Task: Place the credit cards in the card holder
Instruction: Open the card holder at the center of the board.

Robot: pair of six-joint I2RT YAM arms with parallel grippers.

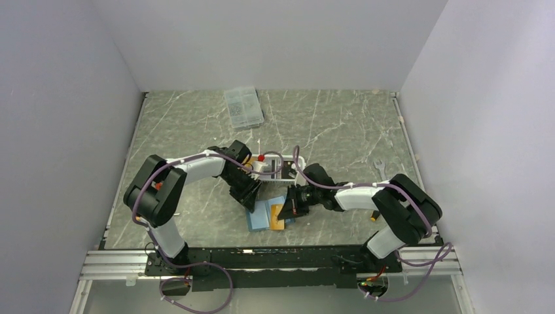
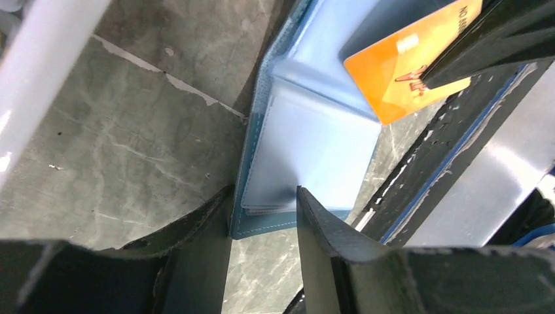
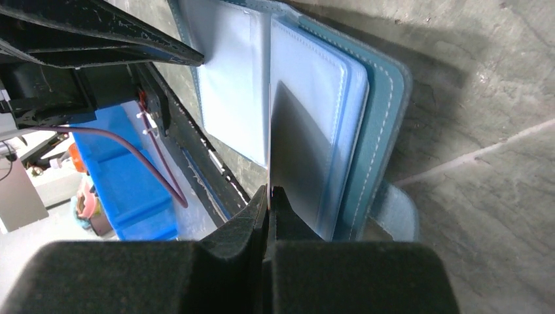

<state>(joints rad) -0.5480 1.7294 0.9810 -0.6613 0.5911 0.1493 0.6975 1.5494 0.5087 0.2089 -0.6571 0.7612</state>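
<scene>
Pinching fingers: the right gripper is closed tight on one long side of the yellow-gold card, pads flat on its two faces.
Parted fingers: the left gripper stands partly open, holding nothing, its fingers either side of a corner of the card holder.
Where the card is: in the air just over the right-hand leaf of the card holder, its free edge nearly at the pale sleeves; whether it touches them I cannot tell.
Where the holder is: lying open and flat on the table, near the middle, between the two grippers.
Card handling: likely light, stiff and slick, springy if bent; held by a long side here, leaving the leading edge free.
Holder handling: soft, floppy sleeves that probably slide or lift under a push, so pin it at its stitched rim.
Card axis: long axis runs near to far, across the right fingers, tilted down.
Holder axis: spine seems to run near to far, leaves spread left and right.
</scene>
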